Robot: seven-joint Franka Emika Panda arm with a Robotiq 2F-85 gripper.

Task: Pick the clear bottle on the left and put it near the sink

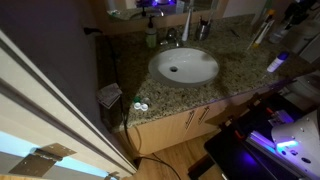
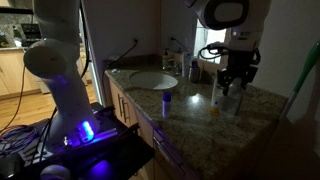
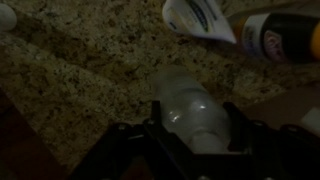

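The gripper [image 3: 192, 120] hangs over the granite counter [image 3: 80, 70], jaws either side of the clear bottle [image 3: 186, 95] and close against it — pinching or not, I can't tell — well apart from the sink [image 2: 150, 80]

Clear bottle [image 3: 188, 100] inside pincer [image 3: 195, 128], well apart from white oval sink [image 1: 184, 66].
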